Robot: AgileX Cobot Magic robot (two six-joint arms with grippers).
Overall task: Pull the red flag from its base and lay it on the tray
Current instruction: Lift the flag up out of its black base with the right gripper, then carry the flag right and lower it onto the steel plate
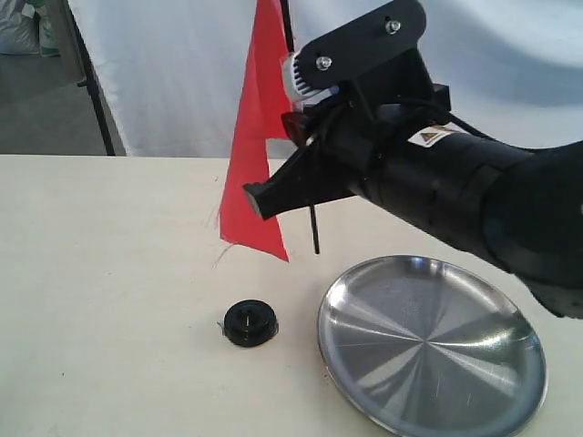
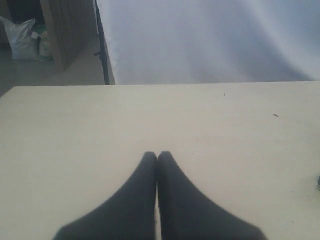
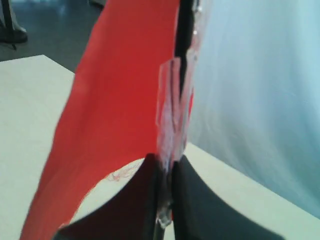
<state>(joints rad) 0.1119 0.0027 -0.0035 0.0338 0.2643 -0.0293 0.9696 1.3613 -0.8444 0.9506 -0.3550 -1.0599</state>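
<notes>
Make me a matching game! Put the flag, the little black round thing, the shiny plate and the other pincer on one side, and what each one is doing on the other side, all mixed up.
Things:
1. red flag
2. base
3. tray
4. left pincer

What it is doing:
A. closed, holding nothing
B. shiny, lying on the table with nothing on it
C. held up in the air by the right pincer
D. black, sitting on the table with no pole in it

Right pairs: 1-C, 2-D, 3-B, 4-A
</notes>
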